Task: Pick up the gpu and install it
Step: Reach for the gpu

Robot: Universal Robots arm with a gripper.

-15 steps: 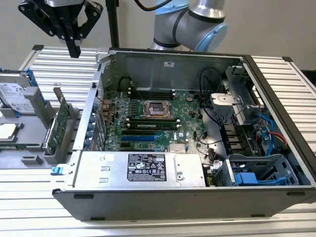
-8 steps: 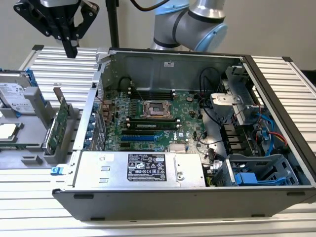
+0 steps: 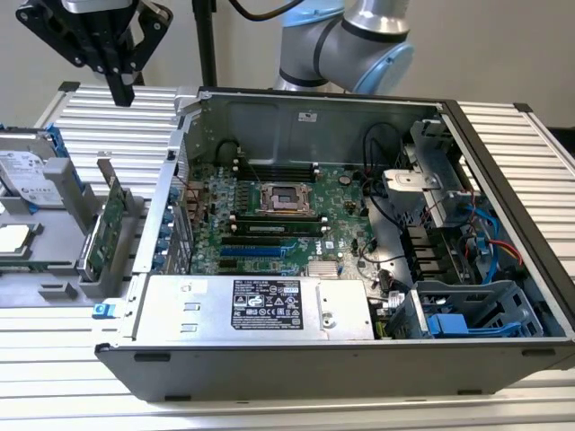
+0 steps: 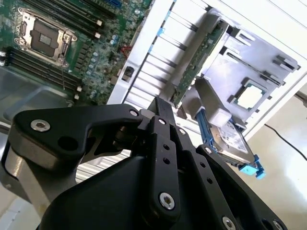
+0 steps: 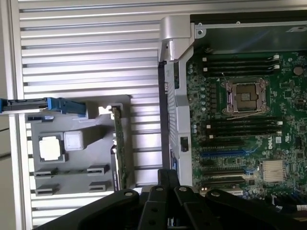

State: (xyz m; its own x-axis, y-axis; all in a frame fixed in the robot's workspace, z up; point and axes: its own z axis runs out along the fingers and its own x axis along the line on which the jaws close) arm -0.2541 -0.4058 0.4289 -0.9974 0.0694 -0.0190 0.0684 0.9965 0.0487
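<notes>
The gpu [image 3: 113,221] stands on its long edge in a slot of a gray holder [image 3: 54,292], outside the open computer case [image 3: 296,373], just beside the case's wall on the exterior view's left. Its silver end bracket points upward. Nothing grips or touches it.

The pincer [image 3: 120,88] hangs in the air above the ribbed metal desk [image 3: 108,117], off the case's far corner on the exterior view's left and well apart from the card. Its black fingers look pressed together with nothing between them, though the tips are hard to see.

Farther from the case, the holder also carries a hard drive [image 3: 31,171] and a processor chip [image 3: 11,238]. Inside the case lies the green motherboard [image 3: 341,202], with a silver power supply [image 3: 260,305] along the case's near side.
</notes>
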